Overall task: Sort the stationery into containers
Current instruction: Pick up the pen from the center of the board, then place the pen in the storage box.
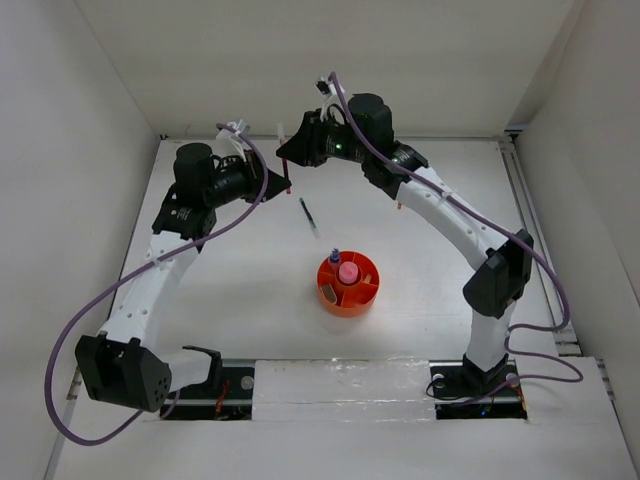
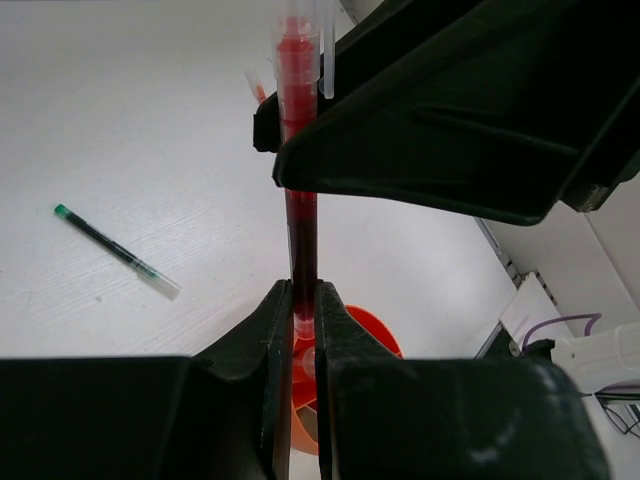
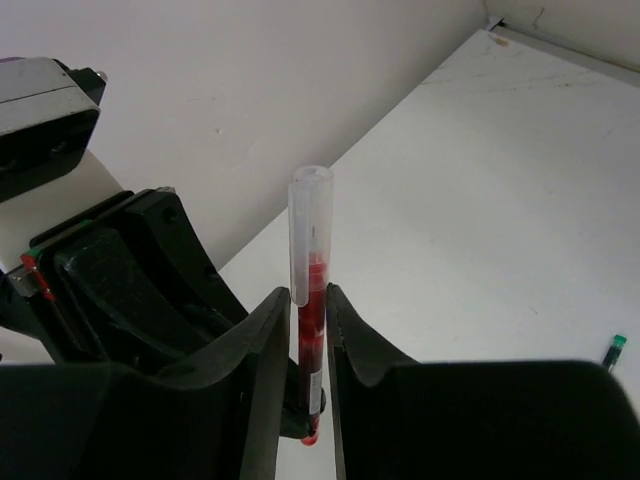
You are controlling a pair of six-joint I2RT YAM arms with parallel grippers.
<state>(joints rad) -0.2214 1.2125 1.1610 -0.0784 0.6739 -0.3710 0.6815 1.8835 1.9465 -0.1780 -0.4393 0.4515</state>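
Nearest the arm bases, a round orange plastic organiser tray point(image 1: 368, 298) sits on the white table point(image 1: 230, 290), a little right of the middle. A pink cylindrical tube point(image 1: 348, 271) stands upright in its central cup. A clear small bottle with a blue cap point(image 1: 335, 258) stands in the outer compartment on the far-left side, and a tan eraser block point(image 1: 329, 293) lies in the near-left compartment.

Beyond the tray, apart from it, a dark slim pen with a green end point(image 1: 309, 217) lies flat on the table, angled from far left to near right. It is touched by nothing.

Farther back, both arms reach inward and meet above the table. The left fingers point(image 2: 283, 318) are pressed together on the lower end of a red pen with a clear cap point(image 2: 302, 235), holding it off the surface. The right fingers point(image 3: 280, 325) are closing on the same pen higher up, one on each side of its red barrel, not yet tight against it. The clear cap sticks out past them. The pen thus runs between the two sets of fingers, gripped only by the left ones, well above the table and left of the tray.
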